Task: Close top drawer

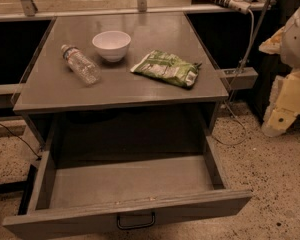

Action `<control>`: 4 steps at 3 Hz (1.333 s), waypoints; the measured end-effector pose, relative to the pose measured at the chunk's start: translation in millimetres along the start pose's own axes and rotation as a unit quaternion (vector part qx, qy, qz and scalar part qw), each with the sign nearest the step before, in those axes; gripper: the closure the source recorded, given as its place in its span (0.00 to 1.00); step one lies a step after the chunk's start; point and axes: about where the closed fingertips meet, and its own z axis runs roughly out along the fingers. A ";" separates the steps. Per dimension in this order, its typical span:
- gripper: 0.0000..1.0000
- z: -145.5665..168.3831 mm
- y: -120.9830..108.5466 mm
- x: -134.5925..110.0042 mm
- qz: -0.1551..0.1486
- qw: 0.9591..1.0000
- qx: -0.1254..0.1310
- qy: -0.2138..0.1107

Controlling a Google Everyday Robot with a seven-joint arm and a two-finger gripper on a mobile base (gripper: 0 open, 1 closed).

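Now, floor (270,184): speckled, pale, under and around everything.
Cabinet (140,86): grey, flat-topped, at centre of view; dark open cavity below the top; bag, bottle and bowl on top.
Top drawer (130,181): pulled far out toward the camera from just under the cabinet top; deep grey tray, bare inside; tall front panel at the bottom edge of view, slightly skewed, right end higher than left.
Gripper (272,84): at the right edge of view, beside the cabinet's right side and above the floor; white body with yellowish fingers (290,101); fingers spread apart, holding nothing; well apart from the drawer and its handle.
Bag (166,68): green and white, crumpled, lying flat on the right half of the top, just right of the bowl.
Bottle (81,64): clear plastic, on its side on the left half of the top, cap end pointing back-left; near the bowl, not touching.
Bowl (111,45): white, upright, toward the back of the top, between bottle and bag.
Handle (135,221): small black bar, centred on the drawer front, untouched.
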 end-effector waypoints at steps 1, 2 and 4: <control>0.00 3.1 5.8 0.2 -0.005 1.000 -0.001 -0.004; 0.00 13.7 19.7 1.7 -0.012 1.000 -0.003 -0.016; 0.42 38.1 52.3 6.7 -0.034 0.999 0.015 -0.028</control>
